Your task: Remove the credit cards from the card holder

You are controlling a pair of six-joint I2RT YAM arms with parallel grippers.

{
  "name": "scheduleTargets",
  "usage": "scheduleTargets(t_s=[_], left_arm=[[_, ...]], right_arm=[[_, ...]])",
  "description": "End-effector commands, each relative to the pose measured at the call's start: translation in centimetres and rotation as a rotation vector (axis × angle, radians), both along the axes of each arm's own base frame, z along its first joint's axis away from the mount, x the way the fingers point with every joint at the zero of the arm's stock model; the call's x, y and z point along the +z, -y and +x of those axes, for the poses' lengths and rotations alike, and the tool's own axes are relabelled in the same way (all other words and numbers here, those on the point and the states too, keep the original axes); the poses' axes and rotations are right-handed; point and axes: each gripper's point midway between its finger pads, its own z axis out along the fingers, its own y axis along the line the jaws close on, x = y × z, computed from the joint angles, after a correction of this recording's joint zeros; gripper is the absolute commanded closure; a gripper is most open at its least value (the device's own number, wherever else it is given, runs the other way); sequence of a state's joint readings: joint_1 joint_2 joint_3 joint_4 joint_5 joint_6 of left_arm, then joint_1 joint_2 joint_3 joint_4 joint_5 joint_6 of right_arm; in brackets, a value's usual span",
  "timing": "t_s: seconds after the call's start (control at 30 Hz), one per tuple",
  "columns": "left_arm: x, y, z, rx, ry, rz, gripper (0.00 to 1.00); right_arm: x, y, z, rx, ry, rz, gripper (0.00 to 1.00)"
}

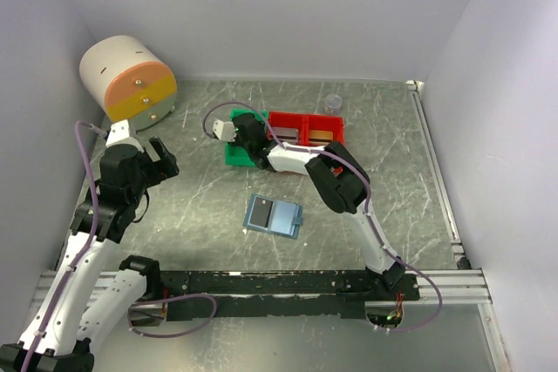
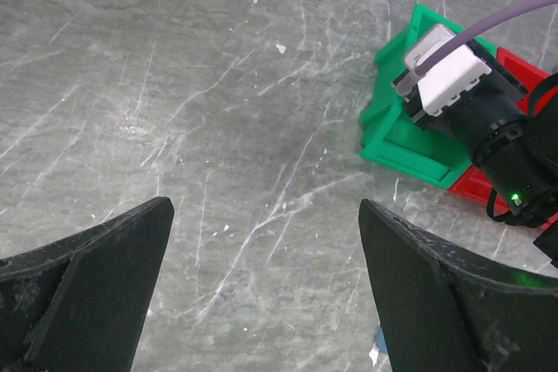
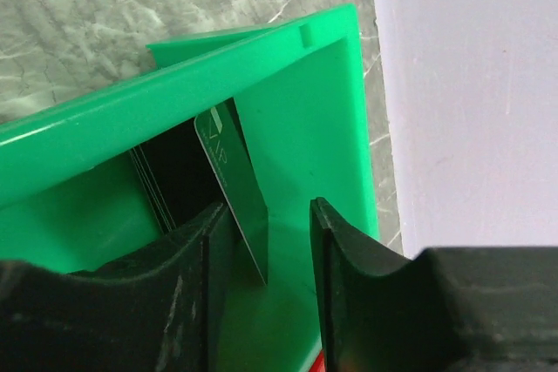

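Observation:
The card holder lies open and flat in the middle of the table, blue-grey, with a dark panel on its left half. My right gripper reaches into the green bin. In the right wrist view a thin glossy card stands on edge in the green bin and leans against my left finger. The right finger is apart from it, so the right gripper is open. Dark card edges show behind it. My left gripper hovers wide open and empty over bare table.
Two red bins stand right of the green one, with brownish flat items inside. A round cream and orange drum stands at the back left. A small clear cup stands behind the red bins. Walls close in on three sides.

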State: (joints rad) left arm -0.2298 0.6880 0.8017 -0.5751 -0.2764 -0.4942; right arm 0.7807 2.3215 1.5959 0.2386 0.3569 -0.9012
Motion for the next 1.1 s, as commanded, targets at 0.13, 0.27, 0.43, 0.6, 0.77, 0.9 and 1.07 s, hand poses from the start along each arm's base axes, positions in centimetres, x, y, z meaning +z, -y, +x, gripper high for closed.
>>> scheduleTargets(t_s=[0.13,0.27,0.43,0.6,0.77,0.9,1.07], left_arm=[[0.5,0.7,0.1,-0.045,0.013,-0.010,0.00],[0.5,0.8,0.1,-0.051,0.013,-0.011,0.00],[0.4,0.8,0.1,-0.055,0.010,-0.011,0.00],[0.3,0.9,0.1,-0.057,0.004,-0.010,0.00],[0.0,1.0,0.2,-0.062,-0.008,-0.009,0.00],[-0.2,1.2,0.3,-0.076,-0.017,-0.008,0.00],[-0.6,1.6,0.4,-0.098,-0.029,-0.006,0.01]], right_arm=[[-0.2,0.3,-0.8,0.005,-0.053,0.016,0.32],[0.6,-0.3,-1.1,0.016,-0.087,0.078,0.29],[1.9,-1.0,-1.6,0.043,-0.115,0.154,0.28],[3.8,-1.2,-1.7,0.034,-0.125,0.246,0.26],[6.3,-0.7,-1.4,-0.036,-0.104,0.371,0.23],[11.2,-0.4,-2.6,-0.086,-0.204,0.699,0.17],[14.5,2.4,-6.7,-0.136,-0.525,1.155,0.13]])
